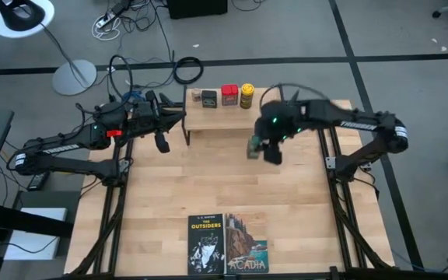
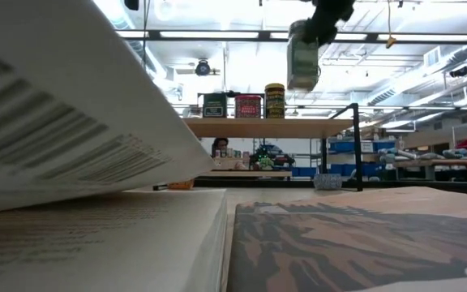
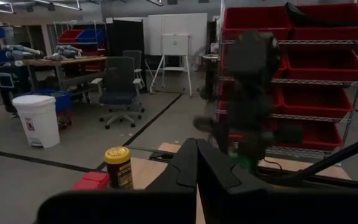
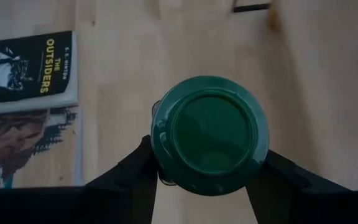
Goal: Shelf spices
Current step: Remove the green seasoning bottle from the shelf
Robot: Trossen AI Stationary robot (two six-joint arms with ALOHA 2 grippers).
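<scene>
Right gripper [image 1: 257, 148] held up in the air above the counter [image 1: 302, 210], just in front of the shelf [image 1: 220, 118] and near its right end. Fingers [image 4: 132, 171] half open and pressed on both sides of the green-lidded jar [image 4: 209, 134], gripping it below the lid. Jar lifted clear of the counter, hanging higher than the shelf board in the low view [image 2: 302, 55]. Below the jar, only bare wood of the counter.

On the shelf board, three spices in a row: dark grey tin [image 1: 209, 98] on the left, red tin [image 1: 229, 95] in the middle, yellow-lidded jar [image 1: 246, 96] on the right. All three upright, close to each other but apart. Also a small unclear thing left of the grey tin, too small to tell.

Left gripper [image 1: 179, 118] waiting at the left end of the shelf, fingers closed together, holding nothing.

Two books [image 1: 228, 243] flat side by side at the front edge of the counter, well apart from the shelf.
</scene>
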